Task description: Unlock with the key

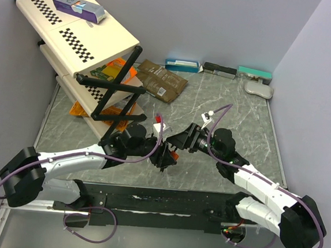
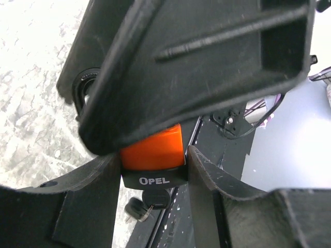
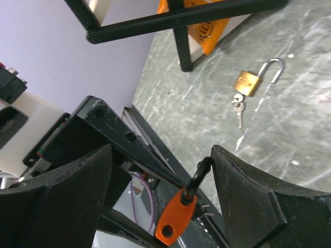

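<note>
At the far left a folding shelf [image 1: 112, 35] stands on black crossed legs, its cream boards printed with checkered strips; a purple and white carton [image 1: 80, 6] lies on the top board; orange packets sit on the lower one. The bench [image 1: 225, 106] is grey and veined like marble, scuffed with pale scratches.

Near the middle, the left pincer [image 1: 164, 156] is clamped on the orange padlock [image 2: 155, 147]; its matte black fingers [image 2: 88, 206] press both flanks of the smooth orange block, whose black base bears the word OPEL in white; a key [image 2: 155, 198] with a round black head sits in the keyhole under that base. A broad black moulded part [image 2: 207, 62], ribbed and scratched, overlaps the padlock's top in the left wrist view; whether it touches, I cannot tell.

Just to the right, the right pincer [image 3: 161, 155] stands wide apart and grips nothing; between its wedge-shaped fingers an orange tab [image 3: 173, 222] hangs from a black loop. Beyond it a brass padlock [image 3: 246, 81] lies flat on the bench, its steel shackle swung free, small silver keys [image 3: 238, 106] touching its base.
</note>
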